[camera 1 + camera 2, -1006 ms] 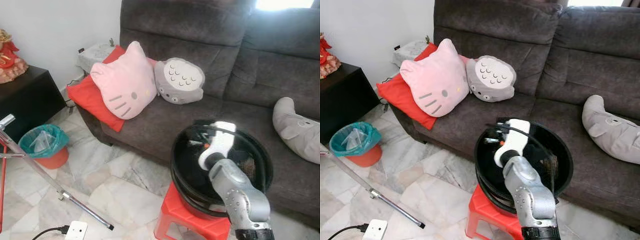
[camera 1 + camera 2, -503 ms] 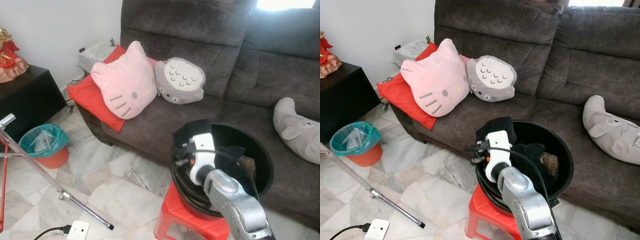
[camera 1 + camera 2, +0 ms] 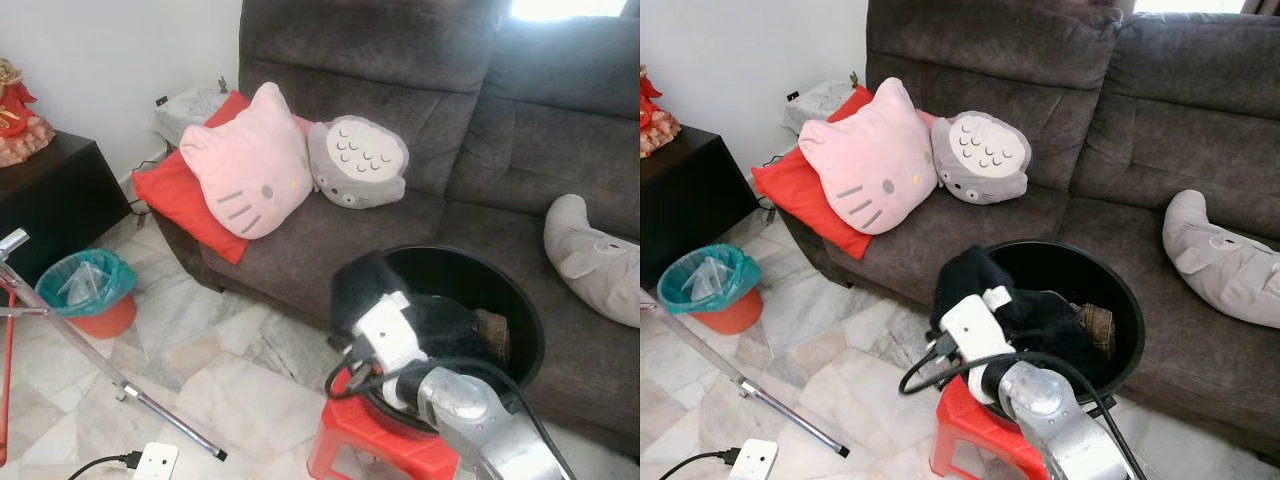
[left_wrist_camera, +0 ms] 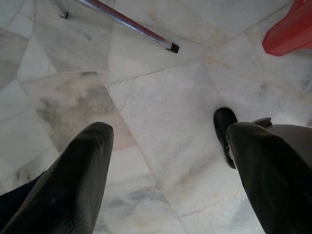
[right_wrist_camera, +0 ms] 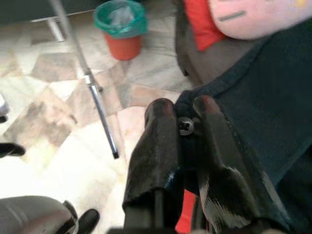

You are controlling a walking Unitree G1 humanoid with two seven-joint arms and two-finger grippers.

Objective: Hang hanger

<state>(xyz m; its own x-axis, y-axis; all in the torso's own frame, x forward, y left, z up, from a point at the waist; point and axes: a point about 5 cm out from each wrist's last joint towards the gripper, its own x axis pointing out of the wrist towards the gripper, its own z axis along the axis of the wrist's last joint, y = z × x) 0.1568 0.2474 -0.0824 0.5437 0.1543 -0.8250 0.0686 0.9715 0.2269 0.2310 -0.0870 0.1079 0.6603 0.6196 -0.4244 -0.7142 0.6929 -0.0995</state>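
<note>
A dark navy garment hangs over the near left rim of a black basin, which stands on a red stool. My right gripper is shut on the garment's edge, with a small metal piece pinched between the fingertips. In the eye views that arm's white wrist block sits just below the lifted cloth. More dark clothing lies inside the basin. My left gripper hangs open above the marble floor.
A metal rack leg slants across the floor at left, beside a teal bin and a white power strip. Behind the basin is a grey sofa with a pink cushion and grey plush toys.
My right arm has drawn back out of the basin toward its near left rim, pulling the dark garment up and over the edge. The left arm has not moved.
</note>
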